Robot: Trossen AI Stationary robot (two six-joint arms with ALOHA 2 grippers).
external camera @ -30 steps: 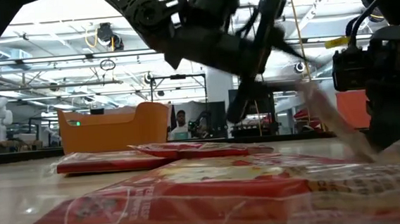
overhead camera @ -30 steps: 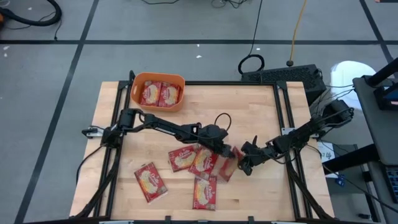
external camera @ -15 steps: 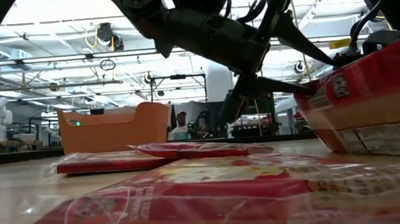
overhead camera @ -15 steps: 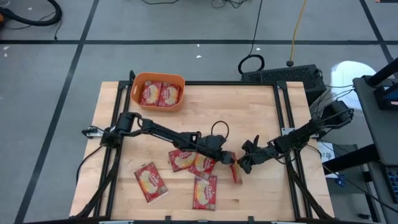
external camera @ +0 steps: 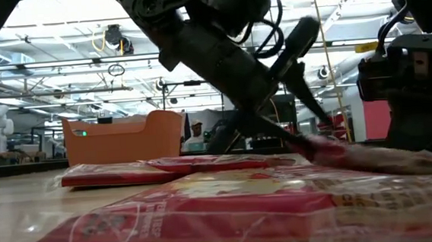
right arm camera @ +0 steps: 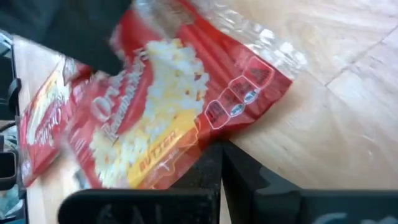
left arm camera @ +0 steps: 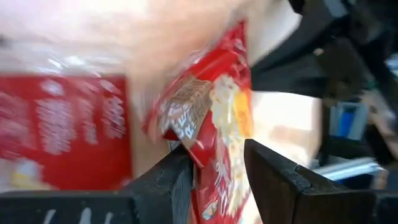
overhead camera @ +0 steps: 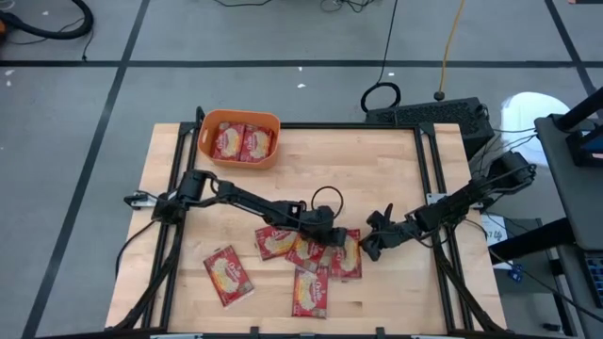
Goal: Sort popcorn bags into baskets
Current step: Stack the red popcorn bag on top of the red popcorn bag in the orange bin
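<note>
Left gripper (overhead camera: 336,237) pinches a popcorn bag (overhead camera: 346,254) near the table's middle; right gripper (overhead camera: 369,247), closed empty, beside it.

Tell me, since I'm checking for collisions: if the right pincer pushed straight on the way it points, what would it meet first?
Probably the popcorn bag lying just ahead of the right pincer, the one the left pincer grips; depth is unclear.
</note>
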